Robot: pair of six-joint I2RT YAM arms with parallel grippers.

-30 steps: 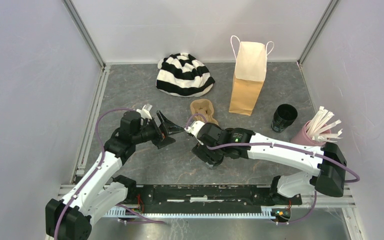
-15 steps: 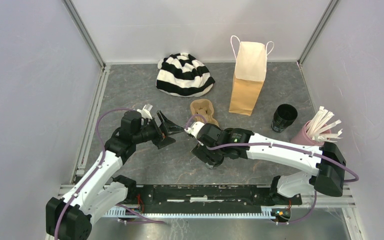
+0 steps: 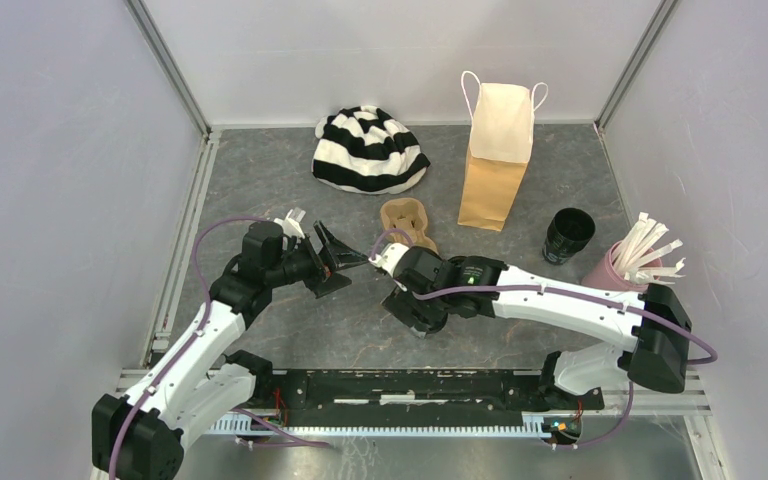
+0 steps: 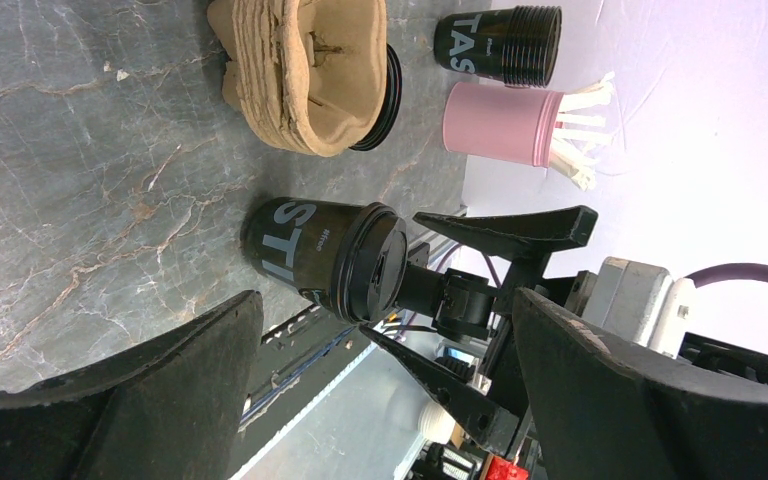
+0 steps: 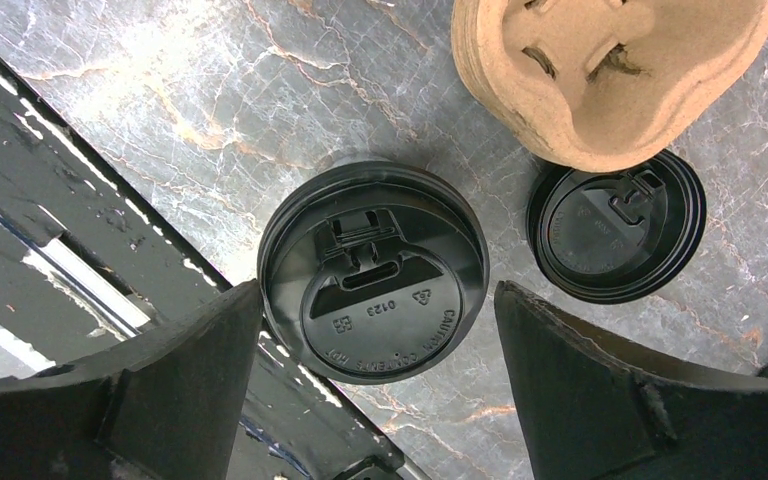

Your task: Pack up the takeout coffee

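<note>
A black takeout coffee cup (image 5: 375,270) with its flat lid on stands upright on the grey table, also seen as the lidded cup (image 4: 320,255) in the left wrist view. My right gripper (image 5: 378,290) hangs straight over it, open, one finger on each side of the lid and not gripping it. From above, the right gripper (image 3: 418,318) hides that cup. A second black cup (image 3: 568,235), without a lid, stands at the right. A loose black lid (image 5: 615,235) lies half under the brown carrier (image 5: 610,70). My left gripper (image 3: 345,268) is open and empty, pointing at the lidded cup from the left.
A brown paper bag (image 3: 495,160) stands upright at the back. A striped hat (image 3: 368,150) lies to its left. The pink cup (image 3: 608,268) with white sticks stands at the right, beside the open cup. The black base rail (image 3: 410,385) runs along the near edge.
The right gripper's jaws have spread a little wider over the lidded cup. The left arm has not moved.
</note>
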